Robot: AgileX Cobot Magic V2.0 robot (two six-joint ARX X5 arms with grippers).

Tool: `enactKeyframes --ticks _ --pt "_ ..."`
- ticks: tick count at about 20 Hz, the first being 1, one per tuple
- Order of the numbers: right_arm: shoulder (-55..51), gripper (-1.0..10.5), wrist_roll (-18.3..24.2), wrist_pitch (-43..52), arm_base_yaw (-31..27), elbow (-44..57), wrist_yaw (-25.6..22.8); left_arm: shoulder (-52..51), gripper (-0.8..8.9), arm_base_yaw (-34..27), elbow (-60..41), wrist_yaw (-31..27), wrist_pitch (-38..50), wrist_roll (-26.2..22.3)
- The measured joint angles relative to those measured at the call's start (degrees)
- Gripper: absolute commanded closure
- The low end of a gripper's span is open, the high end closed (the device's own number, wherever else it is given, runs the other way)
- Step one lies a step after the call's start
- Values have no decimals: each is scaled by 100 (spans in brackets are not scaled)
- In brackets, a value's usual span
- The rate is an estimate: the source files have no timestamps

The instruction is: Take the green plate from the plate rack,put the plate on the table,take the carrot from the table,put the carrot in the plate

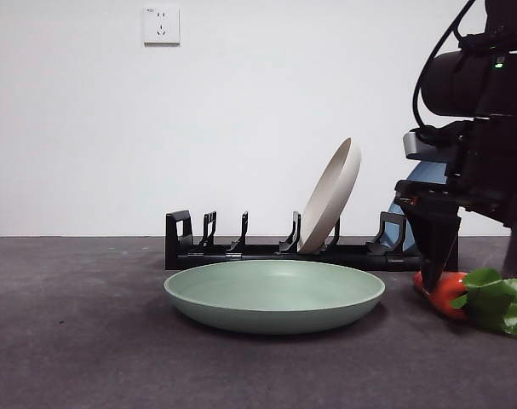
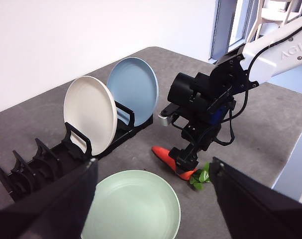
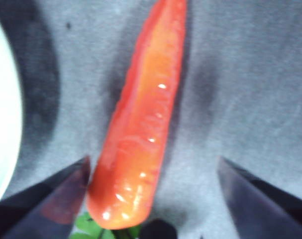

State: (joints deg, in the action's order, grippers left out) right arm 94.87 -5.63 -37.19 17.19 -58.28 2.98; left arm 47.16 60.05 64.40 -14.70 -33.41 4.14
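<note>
The green plate lies flat on the table in front of the plate rack; it also shows in the left wrist view. The carrot lies on the table to the plate's right, leaves pointing away from the plate. My right gripper is down at the carrot, open, one jaw on each side of its thick end. The left wrist view shows the right gripper over the carrot. My left gripper is open and empty, high above the table.
A beige plate stands tilted in the rack, and a blue plate stands behind it at the rack's end. The table's edge runs beyond the right arm. A wall socket is on the white wall.
</note>
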Motion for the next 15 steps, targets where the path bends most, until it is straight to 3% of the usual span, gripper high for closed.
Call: enactKeyframes --ticks 2,5,7,12,15 --pt "31 793 0 11 44 0 2 -2 436 0 0 -2 0 0" --pt "63 809 0 35 70 0 133 -2 436 0 0 -7 17 0" --pt "63 959 0 52 76 0 140 -2 436 0 0 -13 101 0" --pt "26 958 26 59 76 0 133 -2 436 0 0 -13 136 0" --pt "-540 958 26 -20 76 0 131 -2 436 0 0 -13 133 0"
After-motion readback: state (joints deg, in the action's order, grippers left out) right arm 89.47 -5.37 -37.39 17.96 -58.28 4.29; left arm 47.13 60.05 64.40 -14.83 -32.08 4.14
